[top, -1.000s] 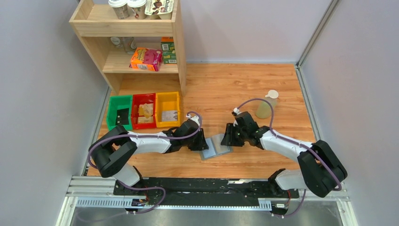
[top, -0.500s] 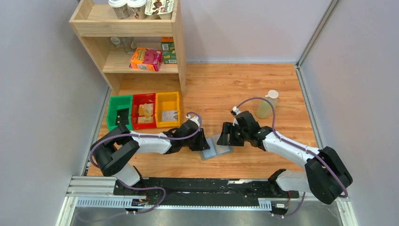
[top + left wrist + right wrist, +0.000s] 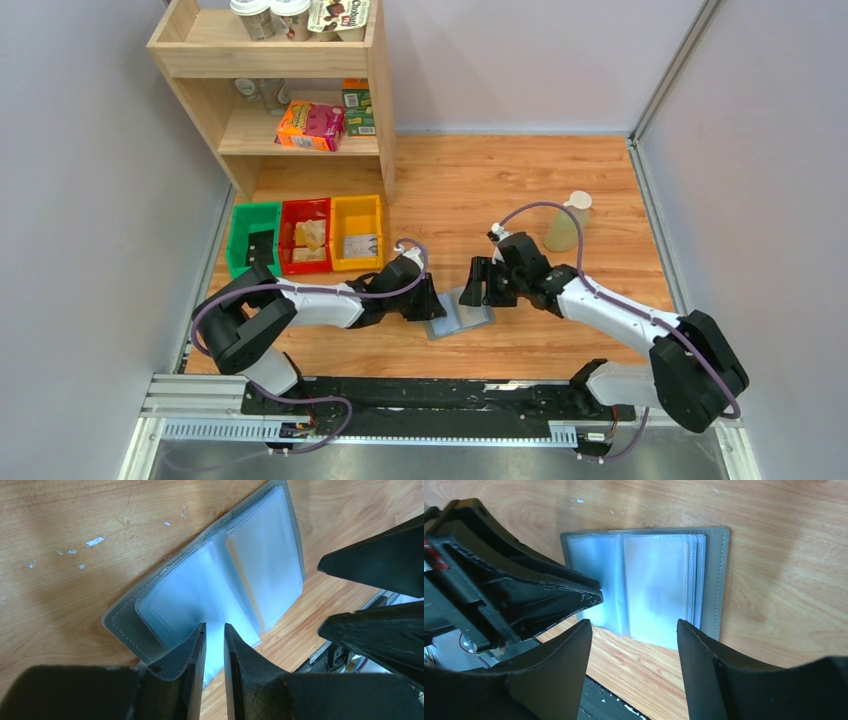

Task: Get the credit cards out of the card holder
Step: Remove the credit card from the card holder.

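The card holder (image 3: 460, 312) lies spread open on the wooden desk (image 3: 520, 190), a little near of the middle, between the two arms. Its grey cover faces down and its pale bluish clear sleeves face up, fanned like pages.

The left tool (image 3: 214, 635) reaches in from the left. It is clenched almost fully, with only a narrow slit between its fingers (image 3: 192, 650), and a clear sleeve leaf of the card holder lies flat beneath that slit, so it does not grip the card holder. In the right wrist view its black tips meet the left half of the sleeves.

The right tool (image 3: 634, 625) is released, its jaws spread wide. It hangs just over the card holder from the far right side and holds nothing. I cannot tell whether its tips touch the sleeves.

One credit card (image 3: 245, 587) shows in the left wrist view as a thin yellow-orange edge inside a sleeve of the half away from the left tool. How many more cards sit in the other sleeves I cannot tell, because the plastic is cloudy.

Well apart on the far left stand a green bin (image 3: 253, 238), a red bin (image 3: 305, 235) and a yellow bin (image 3: 357, 232) in a row, just near of a wooden shelf (image 3: 380, 110) that holds boxes and cups. A pale jug (image 3: 566, 224) stands on the desk to the far right of the right tool
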Tool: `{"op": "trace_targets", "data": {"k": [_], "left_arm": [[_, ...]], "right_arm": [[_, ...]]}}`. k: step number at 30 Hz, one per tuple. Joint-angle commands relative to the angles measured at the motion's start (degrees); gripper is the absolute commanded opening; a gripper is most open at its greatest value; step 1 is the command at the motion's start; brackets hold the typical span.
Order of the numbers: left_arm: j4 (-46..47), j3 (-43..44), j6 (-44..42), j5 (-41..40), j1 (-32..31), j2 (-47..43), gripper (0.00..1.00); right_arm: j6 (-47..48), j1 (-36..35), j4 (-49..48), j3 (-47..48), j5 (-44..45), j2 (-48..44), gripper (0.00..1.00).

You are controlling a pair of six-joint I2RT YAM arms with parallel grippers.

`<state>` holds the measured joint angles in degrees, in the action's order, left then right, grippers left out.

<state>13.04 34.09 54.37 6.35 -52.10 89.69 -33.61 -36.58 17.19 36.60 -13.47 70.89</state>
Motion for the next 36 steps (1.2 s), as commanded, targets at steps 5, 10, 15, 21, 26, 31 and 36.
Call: {"op": "trace_targets", "data": {"k": [5, 10, 15, 21, 26, 31, 36], "left_arm": [[-4.07, -2.18, 0.12, -1.43, -0.46, 0.05, 0.27], [-2.67, -2.71, 0.82, -0.81, -0.46, 1.19, 0.26], [-0.82, -3.5, 1.79, -0.11, -0.55, 2.68, 0.26], [0.5, -3.76, 2.32, 0.15, -0.55, 3.21, 0.26], [-0.46, -3.94, 2.32, -0.55, -0.55, 2.16, 0.25], [-6.95, -2.45, 0.3, -3.88, -0.9, -0.65, 0.25], [-11.19, -0.78, -1.28, -6.17, -1.43, -2.85, 0.25]], "right_arm": [[1.26, -0.34, -4.0, 0.75, -0.41, 5.39, 0.64], [1.61, -0.42, -5.5, 0.23, -2.08, 6.89, 0.6], [1.61, -0.77, -5.77, 0.23, -3.49, 6.36, 0.57], [1.7, -0.95, -5.5, 0.84, -4.55, 6.8, 0.57], [1.79, -1.22, -2.96, 1.37, 0.37, 4.09, 0.61], [2.93, -1.3, 0.12, 2.33, 4.15, 1.27, 0.64], [3.46, -1.3, 0.04, 2.43, 3.2, 2.49, 0.63]]}}
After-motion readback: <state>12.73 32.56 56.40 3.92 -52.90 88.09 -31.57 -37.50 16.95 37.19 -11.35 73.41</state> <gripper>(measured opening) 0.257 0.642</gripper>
